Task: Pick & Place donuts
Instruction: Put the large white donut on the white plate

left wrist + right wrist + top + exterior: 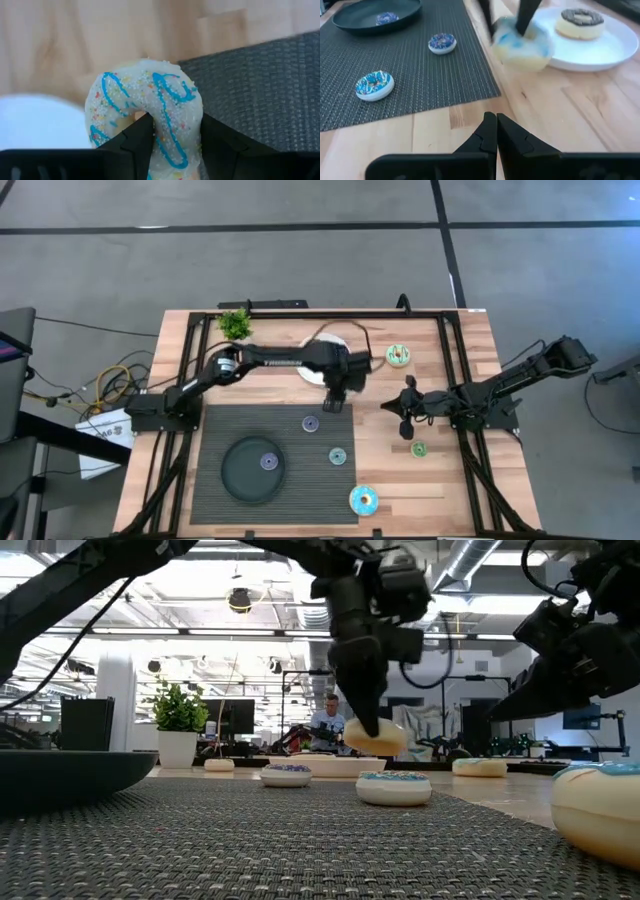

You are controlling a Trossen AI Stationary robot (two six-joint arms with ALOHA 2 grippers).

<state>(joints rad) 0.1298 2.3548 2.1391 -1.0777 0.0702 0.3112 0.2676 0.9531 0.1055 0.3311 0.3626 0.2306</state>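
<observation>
So the left gripper (172, 145) was clamped on the white donut (145, 107) with the blue squiggle icing, one finger poking through the hole and the other on the outside of the ring. In the low view it hung clear of the table, just past the edge of the dark mat (240, 430) and near the white plate (615, 47). From overhead you couldn't really see that donut at all, the gripper sat right over it.

The chocolate donut (580, 22) sat on the white plate, which the left arm mostly hid in the high view. A small purple donut (268, 462) lay inside the black dish (232, 480). Another purple one (310, 423) and a teal one (337, 457) lay on the mat, and the bigger blue donut (363, 500) sat by the mat's corner. The green donut (399, 356) and a small green one (418, 449) were on bare wood.

The right gripper (496, 131) had its fingers pressed together with nothing between them, hovering low over the wood on the right side. The small potted plant (235, 325) stood at the table's far edge.
</observation>
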